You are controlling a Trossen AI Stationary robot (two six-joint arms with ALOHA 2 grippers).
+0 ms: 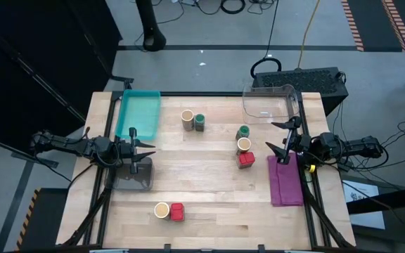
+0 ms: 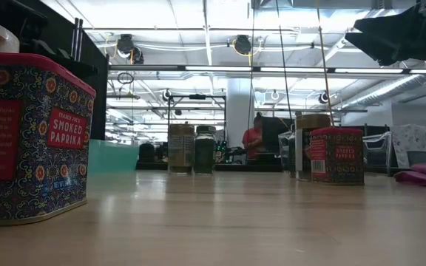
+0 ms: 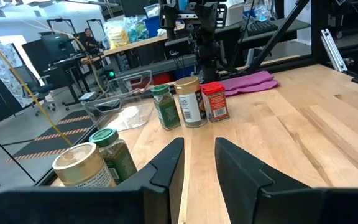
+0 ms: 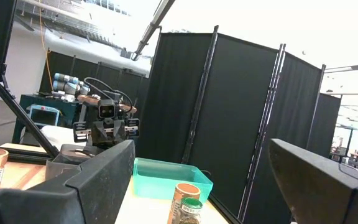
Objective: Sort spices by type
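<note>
- Spices in three clusters on the bench (image 1: 209,190): tan jar (image 1: 187,119) touching green-lidded jar (image 1: 200,121) at upper centre of the high view, just right of the teal tray (image 1: 138,112).
- Right of centre, a column: green-lidded jar (image 1: 242,132) on top, tan jar (image 1: 244,145) in the middle, red tin (image 1: 245,159) below, all touching or nearly so.
- Near the lower edge, left of centre: tan jar (image 1: 162,210) beside red tin (image 1: 177,212), touching.
- In the low view, red paprika tin (image 2: 32,137) huge at far left; second paprika tin (image 2: 338,155) right of centre.
- Left end effector (image 1: 145,150) at mid-left, above a grey tray (image 1: 132,179), fingers parted a little, holding nothing; same narrow gap in its wrist view (image 3: 199,165).
- Right end effector (image 1: 278,138) at mid-right, over the top of the purple cloth (image 1: 285,180), fingers spread wide, empty.
- Clear plastic container (image 1: 269,102) at upper right of the bench.
</note>
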